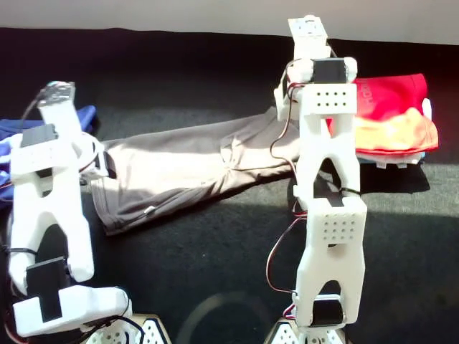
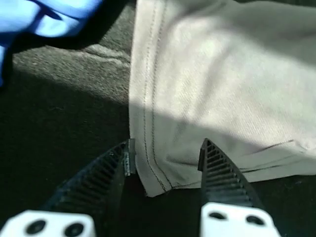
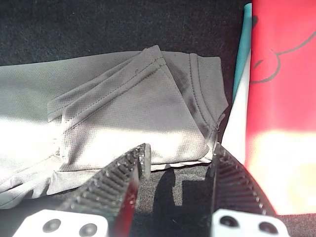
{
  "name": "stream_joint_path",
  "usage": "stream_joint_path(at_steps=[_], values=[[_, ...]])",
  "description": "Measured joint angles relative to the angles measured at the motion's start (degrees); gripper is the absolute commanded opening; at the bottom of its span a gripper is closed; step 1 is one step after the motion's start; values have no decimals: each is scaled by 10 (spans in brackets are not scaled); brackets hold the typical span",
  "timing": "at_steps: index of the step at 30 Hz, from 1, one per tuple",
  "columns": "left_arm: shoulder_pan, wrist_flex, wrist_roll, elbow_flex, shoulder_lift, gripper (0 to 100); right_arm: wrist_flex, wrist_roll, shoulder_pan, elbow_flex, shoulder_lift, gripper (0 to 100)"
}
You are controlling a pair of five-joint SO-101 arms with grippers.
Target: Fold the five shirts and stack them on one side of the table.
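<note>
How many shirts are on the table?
3 clearly: a grey shirt spread across the middle, a blue shirt at the left edge, a red shirt at the right; others may lie hidden beneath it.

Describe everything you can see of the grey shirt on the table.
The grey shirt is thin matte knit with double-stitched hems, lying flat, folded into a long strip across the black table cover, half in sunlight. One end's hem corner sits between the open fingers of the left gripper; contact cannot be told. Its sleeve end lies just ahead of the open right gripper, beside the red shirt.
</note>
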Motion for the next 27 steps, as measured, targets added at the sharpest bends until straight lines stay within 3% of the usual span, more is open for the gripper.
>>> stream_joint_path(at_steps=[6,19,23,25,27], values=[[-43,-47,0,4,87,220,1,0,0,0,0,195],[-11,-47,25,-68,244,220,1,0,-33,0,0,195],[4,4,47,-120,283,213,1,0,-33,0,0,195],[9,33,49,-154,308,157,1,0,-34,0,-6,195],[11,63,50,-191,332,31,1,0,-34,0,-26,195]])
